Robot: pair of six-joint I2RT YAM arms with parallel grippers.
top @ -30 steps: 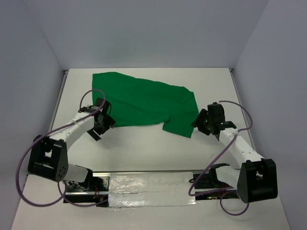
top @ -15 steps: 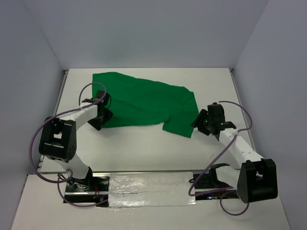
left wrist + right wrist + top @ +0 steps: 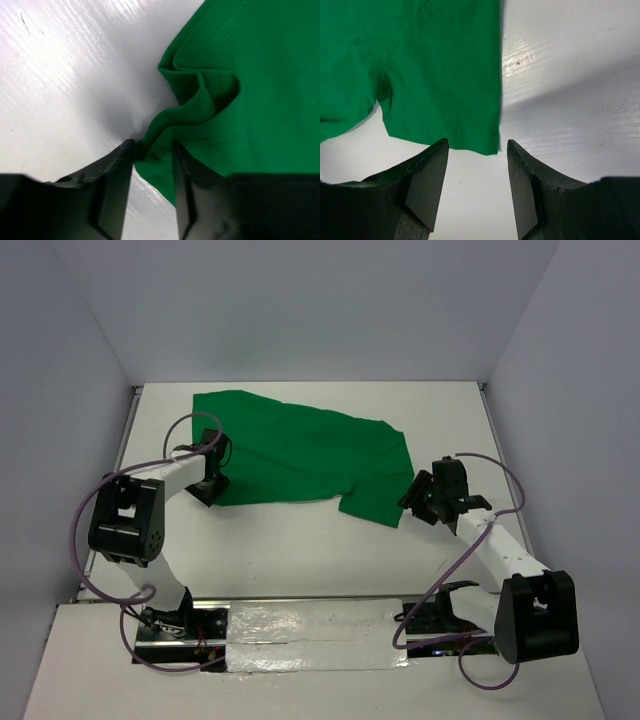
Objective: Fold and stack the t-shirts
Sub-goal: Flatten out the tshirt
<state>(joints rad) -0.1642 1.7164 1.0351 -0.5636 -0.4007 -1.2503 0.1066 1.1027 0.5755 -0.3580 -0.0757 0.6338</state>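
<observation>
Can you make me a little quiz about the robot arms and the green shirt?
1. True or false: the t-shirt is red.
2. Fill in the gap: the right end effector is ___ (open or shut).
3. Which one has cloth bunched up between its fingers? A. the left end effector B. the right end effector

Key: 1 false, it is green. 2 open. 3 A.
</observation>
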